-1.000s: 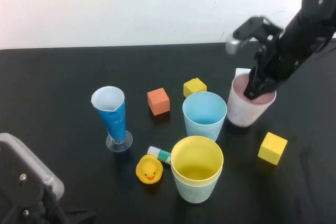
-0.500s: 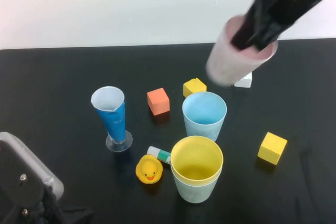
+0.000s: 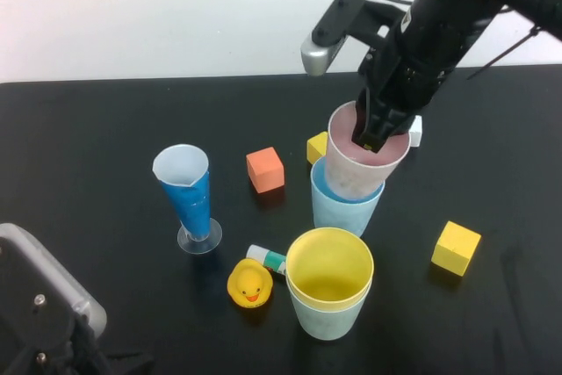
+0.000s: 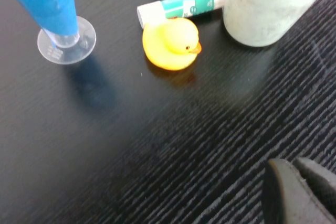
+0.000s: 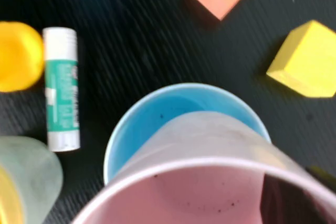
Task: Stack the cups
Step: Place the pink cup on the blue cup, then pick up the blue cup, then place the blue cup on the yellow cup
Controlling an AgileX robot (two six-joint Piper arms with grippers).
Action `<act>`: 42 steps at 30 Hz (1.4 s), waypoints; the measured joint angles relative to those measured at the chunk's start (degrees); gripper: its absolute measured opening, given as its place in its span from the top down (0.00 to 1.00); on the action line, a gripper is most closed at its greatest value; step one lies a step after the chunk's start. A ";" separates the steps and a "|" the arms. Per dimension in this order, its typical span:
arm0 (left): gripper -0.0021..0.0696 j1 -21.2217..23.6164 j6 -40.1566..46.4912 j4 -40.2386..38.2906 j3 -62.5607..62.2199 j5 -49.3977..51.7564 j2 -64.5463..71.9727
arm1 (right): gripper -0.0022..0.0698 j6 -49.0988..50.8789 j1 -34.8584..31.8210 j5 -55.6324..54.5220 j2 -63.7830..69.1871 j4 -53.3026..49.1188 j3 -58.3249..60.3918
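Observation:
My right gripper (image 3: 373,133) is shut on the rim of the pale pink cup (image 3: 356,173), with one finger (image 5: 286,200) inside it. The pink cup is tilted and its base sits inside the mouth of the light blue cup (image 3: 344,210), which stands mid-table. In the right wrist view the pink cup (image 5: 210,192) covers part of the blue cup (image 5: 157,124). The yellow cup (image 3: 329,268) is nested in the pale green cup (image 3: 325,322) at the front centre. My left gripper (image 4: 299,192) is shut and empty, low at the front left (image 3: 44,322).
A tall blue-and-white cone glass (image 3: 189,191) stands at the left. A yellow duck (image 3: 249,284) and a glue stick (image 3: 266,258) lie beside the green cup. An orange cube (image 3: 264,169), a yellow cube (image 3: 316,145), another yellow cube (image 3: 456,248) and a white block (image 3: 414,131) surround the blue cup.
My right gripper lifted the pink cup off the table at the right, carried it left and lowered its base into the blue cup. The left arm has not moved.

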 joint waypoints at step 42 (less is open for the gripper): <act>0.97 0.00 -2.30 0.00 0.00 1.93 0.00 | 0.86 1.63 5.95 0.88 -13.41 3.15 7.78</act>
